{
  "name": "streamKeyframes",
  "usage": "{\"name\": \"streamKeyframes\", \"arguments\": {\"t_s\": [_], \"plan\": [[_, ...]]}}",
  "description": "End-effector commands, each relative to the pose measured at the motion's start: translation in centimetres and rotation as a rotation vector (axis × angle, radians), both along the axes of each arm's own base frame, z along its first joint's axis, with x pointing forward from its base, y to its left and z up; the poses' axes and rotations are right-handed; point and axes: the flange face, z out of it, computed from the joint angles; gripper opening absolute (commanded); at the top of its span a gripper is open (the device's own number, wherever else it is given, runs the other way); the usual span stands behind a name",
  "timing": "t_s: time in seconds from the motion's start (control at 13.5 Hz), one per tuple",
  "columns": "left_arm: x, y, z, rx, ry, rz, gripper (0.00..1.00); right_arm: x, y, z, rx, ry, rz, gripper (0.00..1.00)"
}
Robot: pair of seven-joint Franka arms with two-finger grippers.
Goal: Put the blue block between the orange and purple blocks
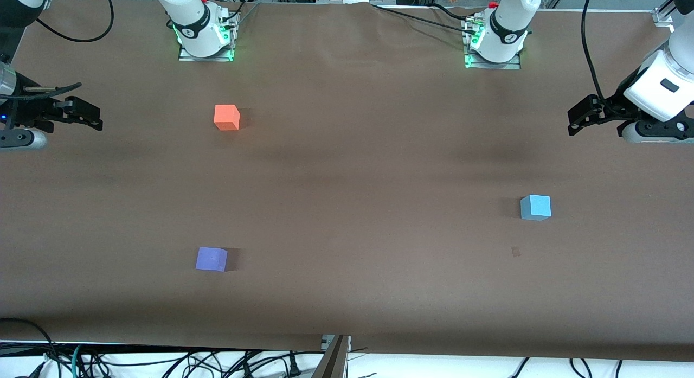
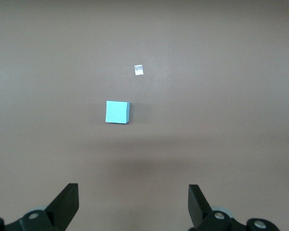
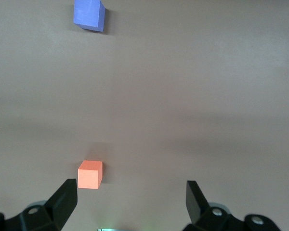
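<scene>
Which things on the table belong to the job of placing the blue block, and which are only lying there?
For the job:
- blue block
- orange block
- purple block
- left gripper, open, at the left arm's end
- right gripper, open, at the right arm's end

Just lying about:
- small paper scrap beside the blue block

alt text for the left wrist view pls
A small blue block sits alone on the brown table, with a tiny pale scrap lying near it. The left pincer is open and empty over the table.
</scene>
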Motion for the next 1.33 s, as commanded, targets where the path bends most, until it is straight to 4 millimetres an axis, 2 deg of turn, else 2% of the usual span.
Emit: {"name": "streamKeyframes", "arguments": {"t_s": [0.0,1.26], "plan": [[-0.01,-0.14,0.69,0.004,0.001,-0.020,1.00,-0.12,0.28,0.10,0.023,-0.007,0.002,1.00],[0.38,0.35,0.75,0.003,-0.017,-0.023,1.00,-0.05,0.46,0.37,0.023,-0.013,0.003,1.00]]}}
